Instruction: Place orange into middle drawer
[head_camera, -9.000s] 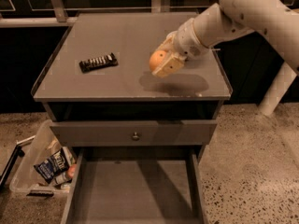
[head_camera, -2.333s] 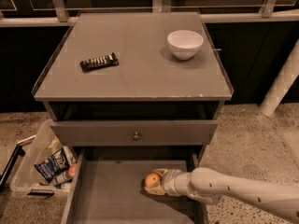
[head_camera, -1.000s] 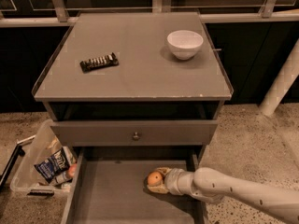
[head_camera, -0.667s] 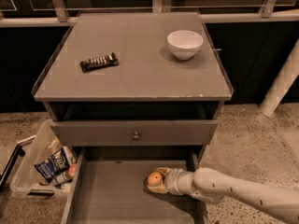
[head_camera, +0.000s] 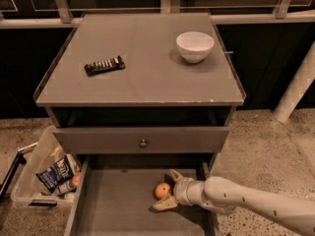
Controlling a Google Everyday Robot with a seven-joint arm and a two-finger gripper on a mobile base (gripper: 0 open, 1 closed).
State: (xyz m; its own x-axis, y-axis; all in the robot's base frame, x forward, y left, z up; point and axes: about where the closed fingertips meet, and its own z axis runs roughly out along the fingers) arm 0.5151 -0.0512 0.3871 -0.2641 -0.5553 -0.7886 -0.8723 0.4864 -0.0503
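Observation:
The orange (head_camera: pixel 162 190) lies on the grey floor of the pulled-out middle drawer (head_camera: pixel 118 205), right of centre and near its back. My gripper (head_camera: pixel 164 190) reaches into the drawer from the right on its white arm. Its fingers are spread open, one behind the orange and one in front of it, with a gap only at the back. The orange rests on the floor between the fingertips.
A white bowl (head_camera: pixel 195 45) and a dark rectangular bar (head_camera: pixel 104 65) sit on the cabinet top. The drawer front with a round knob (head_camera: pixel 142 142) is just above the open drawer. A plastic bin of packets (head_camera: pixel 44 173) stands on the floor at the left. A white post (head_camera: pixel 298 85) is at the right.
The fingers have opened off the orange, which now rests on the drawer floor. The arm has moved down from above the cabinet top into the drawer.

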